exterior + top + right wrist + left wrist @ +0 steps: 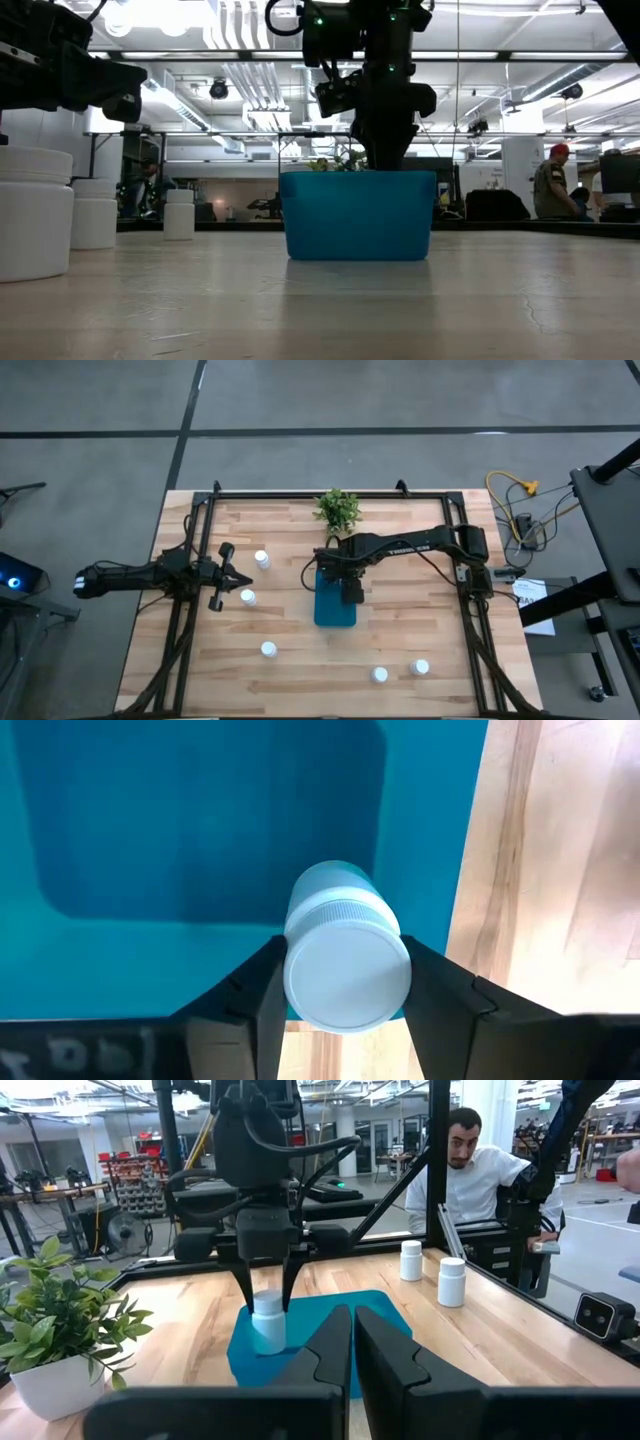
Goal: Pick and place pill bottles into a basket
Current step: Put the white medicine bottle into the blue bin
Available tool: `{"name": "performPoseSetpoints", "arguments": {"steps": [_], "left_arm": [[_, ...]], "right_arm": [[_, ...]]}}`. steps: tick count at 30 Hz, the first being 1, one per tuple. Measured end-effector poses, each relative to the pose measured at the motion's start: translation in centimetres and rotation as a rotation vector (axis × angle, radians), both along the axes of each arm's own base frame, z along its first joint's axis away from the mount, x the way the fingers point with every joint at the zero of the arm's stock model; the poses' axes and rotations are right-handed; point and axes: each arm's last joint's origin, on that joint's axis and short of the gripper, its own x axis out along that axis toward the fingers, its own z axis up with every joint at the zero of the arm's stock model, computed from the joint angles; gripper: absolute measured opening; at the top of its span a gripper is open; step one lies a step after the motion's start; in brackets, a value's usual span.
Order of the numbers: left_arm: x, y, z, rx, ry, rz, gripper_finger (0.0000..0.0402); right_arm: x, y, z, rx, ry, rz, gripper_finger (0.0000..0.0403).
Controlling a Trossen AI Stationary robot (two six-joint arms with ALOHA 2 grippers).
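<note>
My right gripper (268, 1295) points down into the teal basket (335, 610) and is shut on a white pill bottle (267, 1325). In the low view the bottle is hidden behind the basket's wall (358, 215), with the right gripper (385, 140) reaching in from above. Several other pill bottles stand upright on their bases on the table: two (262, 559) (248, 597) near my left gripper (235, 578), one (268, 649) nearer the front, two (380, 675) (420, 667) at the front right. My left gripper (353, 1350) waits at the table's left, shut and holding nothing. My right gripper pinches the bottle's round cap (347, 970) between its two fingers (262, 990), one on each side. The fingers come from above, pointing down. The bottle hangs upright below them, its body inside the basket's opening; I cannot tell whether its base touches the basket's floor.
A small potted plant (338, 510) stands just behind the basket at the table's far edge. A black frame (300, 493) runs along the far edge and both sides. Beyond the table a person in a white shirt (470, 1170) sits. Bare wood lies in front of the basket.
</note>
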Motion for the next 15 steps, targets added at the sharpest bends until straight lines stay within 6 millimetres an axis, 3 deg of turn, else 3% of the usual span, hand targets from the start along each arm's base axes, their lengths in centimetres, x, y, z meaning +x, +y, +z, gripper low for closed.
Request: {"name": "performPoseSetpoints", "arguments": {"steps": [9,15], "left_arm": [[0.0,0.0,0.0,0.0,0.0,0.0,0.0],[0.0,0.0,0.0,0.0,0.0,0.0,0.0]], "right_arm": [[0.02,-0.05,-0.02,-0.021,-0.001,-0.007,0.0153],[0.01,-0.06,-0.02,-0.028,-0.001,-0.019,0.0183]]}}
